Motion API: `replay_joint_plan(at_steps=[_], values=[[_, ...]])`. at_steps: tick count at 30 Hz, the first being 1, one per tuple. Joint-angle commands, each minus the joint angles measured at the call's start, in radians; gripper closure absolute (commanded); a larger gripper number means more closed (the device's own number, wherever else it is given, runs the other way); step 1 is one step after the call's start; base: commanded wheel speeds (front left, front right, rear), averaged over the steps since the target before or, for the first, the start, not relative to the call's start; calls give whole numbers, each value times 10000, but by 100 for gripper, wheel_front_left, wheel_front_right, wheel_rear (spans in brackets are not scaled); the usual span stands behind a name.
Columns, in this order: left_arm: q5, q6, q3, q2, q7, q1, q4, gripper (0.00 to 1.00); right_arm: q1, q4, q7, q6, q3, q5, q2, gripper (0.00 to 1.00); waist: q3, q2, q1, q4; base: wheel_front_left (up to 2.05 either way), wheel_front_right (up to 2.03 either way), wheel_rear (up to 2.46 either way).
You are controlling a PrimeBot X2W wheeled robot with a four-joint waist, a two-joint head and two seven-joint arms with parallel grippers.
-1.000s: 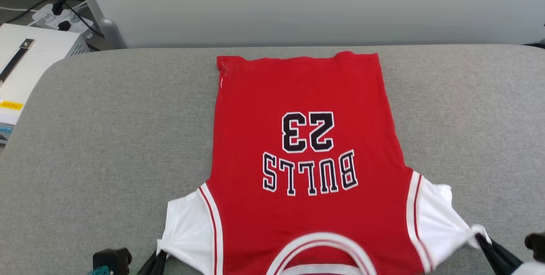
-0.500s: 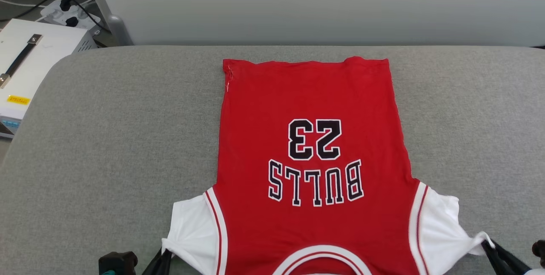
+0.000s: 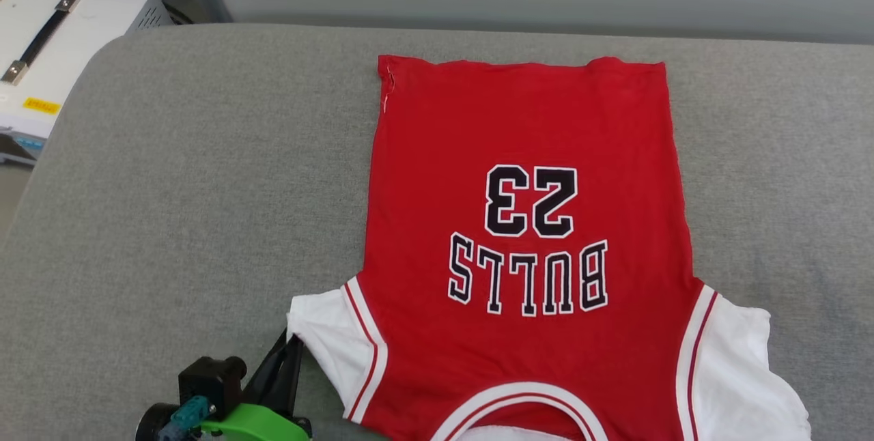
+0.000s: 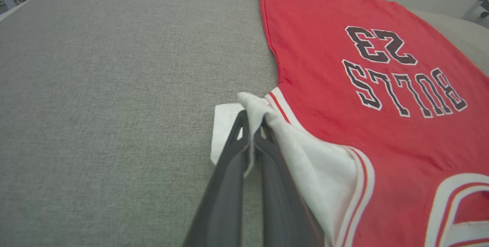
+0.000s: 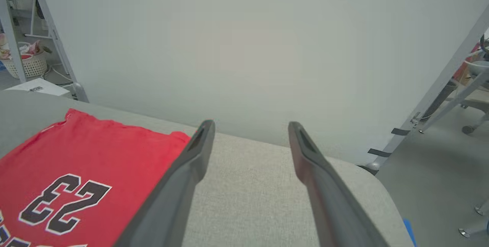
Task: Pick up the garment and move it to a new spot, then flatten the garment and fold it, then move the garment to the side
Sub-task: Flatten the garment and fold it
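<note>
step in hand: flattening. the garment [image 3: 526, 222] lies print side up on the tabletop [image 3: 171, 188], running from the centre of the head view down to 6 o'clock, hem toward 12 o'clock, collar at 6 o'clock, so "bulls 23" reads upside down. the left gripper [image 4: 252, 124], at 7 o'clock in the head view, has its fingers clamped on the outer edge of the near white sleeve [image 4: 305, 163], and the cloth there is pinched into a raised ridge. the right gripper [image 5: 250, 128] has its fingers apart with nothing between them, raised well above the tabletop, out of the head view. the far sleeve [image 3: 744, 359], at 4 o'clock, lies loose and slightly rumpled. judgement: the body is nearly flat; the next move calls for laying out the pinched sleeve and letting it go, then smoothing both sleeves before any fold. materials: thin, limp red jersey knit with a wavy raw-looking hem, striped red-and-white trim at armholes and collar, flat black print outlined in white; the tabletop is covered in grey woven fabric, matte, with rounded corners. a white case [image 3: 61, 52] with a dark handle sits at 10 o'clock, off the tabletop.
</note>
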Motion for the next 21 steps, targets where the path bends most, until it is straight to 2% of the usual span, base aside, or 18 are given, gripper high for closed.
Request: replay_joint_plan(at_steps=[1, 7, 14, 18, 21], values=[[187, 50, -5, -50, -60, -331, -184, 100, -775, -123, 398, -9, -54, 118, -98, 0, 726, -1, 1, 489, 0, 0, 0], [643, 162, -205, -211, -57, -875, -937, 100, -3921, 525, 3232, -9, 746, 542, -772, 0, 1926, -1, 1, 1064, 0, 0, 0], [1084, 181, -312, -521, -59, -1431, -1443, 100, -7086, 2331, 7549, -9, 2127, 1327, -811, 0, 3146, -1, 1, 1665, 0, 0, 0], [1300, 113, -273, -730, -59, -1637, -1613, 100, -8306, 3315, 8925, -9, 2539, 1102, -676, 0, 3645, -1, 1, 1975, 0, 0, 0], [1460, 57, -224, -866, -59, -1730, -1733, 100, -8887, 3941, 9466, -9, 2780, 801, -573, 0, 3987, -1, 1, 2149, 0, 0, 0]])
